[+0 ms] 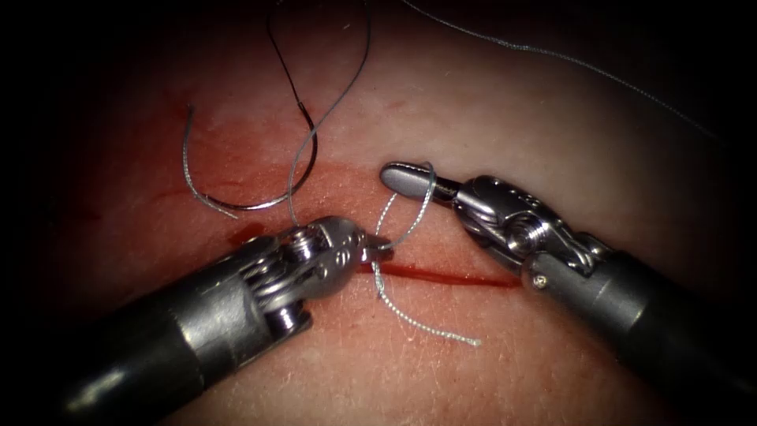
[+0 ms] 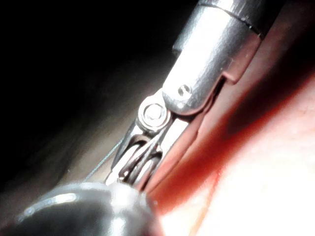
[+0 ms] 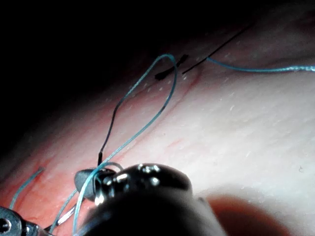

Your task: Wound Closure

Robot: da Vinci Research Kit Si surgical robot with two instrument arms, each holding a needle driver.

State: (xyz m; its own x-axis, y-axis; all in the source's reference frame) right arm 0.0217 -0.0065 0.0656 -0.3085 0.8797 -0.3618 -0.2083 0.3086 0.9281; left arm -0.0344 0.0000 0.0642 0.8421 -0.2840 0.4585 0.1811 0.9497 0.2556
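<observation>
We start at the left of the endoscope view, where the curved needle [image 1: 236, 203] lies flat on the tissue [image 1: 489, 110], above the cut and well clear of both tools — no gripper has it, and we cannot tell whether its tip is in the tissue. From its dark swaged end the thread [image 1: 347, 87] climbs out of the light, swings back down in a long loop and drops to the left arm's gripper [image 1: 377, 246], which comes up from the lower left and sits right over the left end of the cut [image 1: 441, 275]. Its jaws are together, clamped on the thread just where the strand meets the wound. From that spot a short free tail [image 1: 430, 327] curls down and to the right, on the near side of the cut. A small smear of red fluid [image 1: 248, 233] shows beside the left tool's wrist. Moving right, a loop of the thread rises from the left gripper and wraps over the right arm's gripper [image 1: 404, 178], whose jaws are closed, with the thread looped around the outside of them rather than held between them — that tool sits just above the cut, its shaft running off to the lower right. In the right wrist view we see that same gripper [image 3: 84, 178] with the thread [image 3: 147, 88] looped above it.
</observation>
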